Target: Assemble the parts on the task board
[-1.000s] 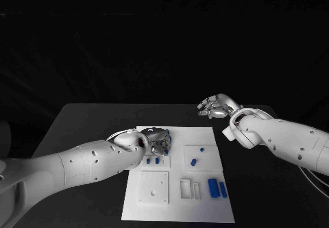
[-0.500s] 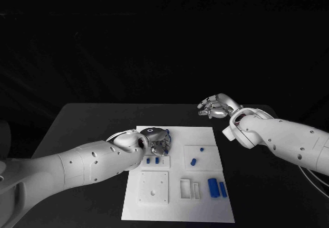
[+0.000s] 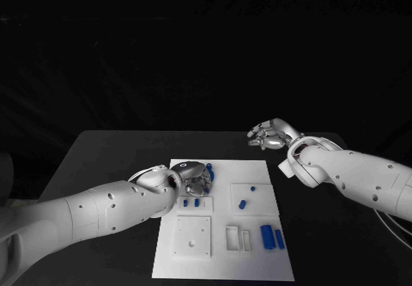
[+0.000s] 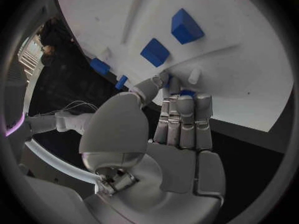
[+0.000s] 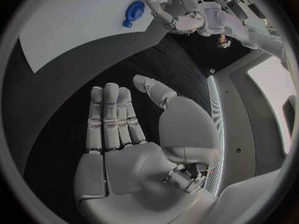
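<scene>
The white task board point(image 3: 225, 262) lies in the middle of the black table. My left hand point(image 3: 194, 180) hovers over the board's far left corner and pinches a small blue part point(image 3: 210, 174) between thumb and fingers; the part's blue tip point(image 4: 186, 92) peeks out at the fingertips point(image 4: 181, 109). Two small blue parts point(image 3: 190, 202) stand in the board just in front of that hand. Other blue parts point(image 3: 242, 204) sit in the right panel, and two long blue bars point(image 3: 271, 236) lie further forward. My right hand point(image 3: 273, 134) hangs beyond the board's far right corner, fingers apart, holding nothing.
A raised white block with a hole point(image 3: 192, 235) and a white rectangular frame point(image 3: 238, 236) sit on the near half of the board. A short white peg point(image 4: 194, 75) stands close to the left fingertips. Bare black table point(image 3: 112, 155) surrounds the board.
The left hand has risen a little and turned slightly, so the blue part at its fingertips shows more. The right hand has not moved.
</scene>
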Controlling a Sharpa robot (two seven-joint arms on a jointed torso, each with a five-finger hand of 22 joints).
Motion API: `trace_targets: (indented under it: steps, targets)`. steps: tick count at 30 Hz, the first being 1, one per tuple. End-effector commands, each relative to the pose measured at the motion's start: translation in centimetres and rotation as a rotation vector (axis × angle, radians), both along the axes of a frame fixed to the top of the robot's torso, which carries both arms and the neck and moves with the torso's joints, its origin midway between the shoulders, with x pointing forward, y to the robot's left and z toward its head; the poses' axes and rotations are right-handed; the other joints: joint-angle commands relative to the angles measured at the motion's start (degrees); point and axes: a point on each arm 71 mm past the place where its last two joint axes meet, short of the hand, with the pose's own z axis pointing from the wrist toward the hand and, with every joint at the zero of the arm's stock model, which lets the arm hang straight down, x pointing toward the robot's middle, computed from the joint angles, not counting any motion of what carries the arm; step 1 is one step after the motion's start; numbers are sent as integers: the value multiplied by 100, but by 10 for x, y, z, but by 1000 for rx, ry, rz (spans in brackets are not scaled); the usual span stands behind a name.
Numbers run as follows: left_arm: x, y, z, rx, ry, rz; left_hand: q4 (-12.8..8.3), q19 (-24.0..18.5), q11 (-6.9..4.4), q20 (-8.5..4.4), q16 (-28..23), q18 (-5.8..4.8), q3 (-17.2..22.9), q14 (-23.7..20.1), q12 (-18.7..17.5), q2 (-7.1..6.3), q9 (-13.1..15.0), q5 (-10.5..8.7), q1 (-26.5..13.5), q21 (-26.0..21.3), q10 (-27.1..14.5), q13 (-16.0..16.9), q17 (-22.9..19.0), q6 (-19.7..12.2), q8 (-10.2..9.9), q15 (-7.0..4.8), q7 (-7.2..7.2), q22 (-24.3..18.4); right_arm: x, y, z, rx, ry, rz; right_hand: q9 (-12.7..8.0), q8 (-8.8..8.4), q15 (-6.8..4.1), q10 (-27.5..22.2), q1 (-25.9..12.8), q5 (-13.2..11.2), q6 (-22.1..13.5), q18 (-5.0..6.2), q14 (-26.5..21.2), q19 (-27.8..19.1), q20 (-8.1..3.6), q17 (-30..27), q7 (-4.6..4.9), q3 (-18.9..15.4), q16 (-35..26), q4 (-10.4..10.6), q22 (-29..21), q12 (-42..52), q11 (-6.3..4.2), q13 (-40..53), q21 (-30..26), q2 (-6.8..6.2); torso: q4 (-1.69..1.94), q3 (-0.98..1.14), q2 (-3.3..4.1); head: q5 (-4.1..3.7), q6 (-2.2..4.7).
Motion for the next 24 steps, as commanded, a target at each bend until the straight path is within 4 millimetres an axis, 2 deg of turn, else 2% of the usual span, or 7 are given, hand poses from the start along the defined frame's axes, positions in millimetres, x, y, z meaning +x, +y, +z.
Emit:
trace_targets:
  steps: [1, 11, 20, 24]
  targets:
    - [2, 3, 6, -131, 59, 45, -16, 49, 0, -226, 20, 248, 36, 40, -29, 52, 2, 40, -28, 28, 43, -12, -10, 50, 2, -6, 35, 6, -1, 0, 0, -3, -2, 15, 5, -24, 6, -11, 14, 26, -18, 82, -36, 5, 26, -8, 27, -20, 32, -5, 113, 28, -6, -8, -16, 38, 4, 3, -3, 6, 8]
    - [4, 20, 21, -255, 182, 117, -24, 59, -2, -231, 24, 246, 33, 51, -39, 63, -1, 45, -56, 36, 60, -9, -16, 58, -6, -8, 36, 10, -1, 1, -2, -4, 1, 15, 6, -24, 6, -11, 14, 27, -18, 82, -36, 4, 26, -9, 27, -21, 33, -6, 113, 29, -6, -10, -16, 38, 12, -2, -5, 5, 5]
    - [4, 49, 28, -201, 207, 134, -52, 55, -5, -234, 20, 245, 35, 46, -50, 72, -5, 51, -62, 39, 72, -7, -23, 66, -11, -10, 32, 16, -1, -2, -2, -5, 3, 11, 6, -24, 6, -11, 15, 27, -18, 82, -36, 4, 26, -10, 27, -21, 34, -7, 113, 30, -6, -11, -16, 39, 9, 1, -3, 11, 12]
    - [4, 54, 28, -166, 175, 114, -62, 54, -6, -235, 19, 245, 37, 44, -53, 72, -5, 53, -61, 40, 75, -6, -25, 69, -13, -11, 31, 17, -1, -1, -3, -5, 4, 12, 6, -24, 5, -11, 16, 27, -18, 82, -37, 4, 26, -11, 27, -20, 34, -7, 113, 30, -6, -12, -16, 38, 10, -2, 0, 14, 12]
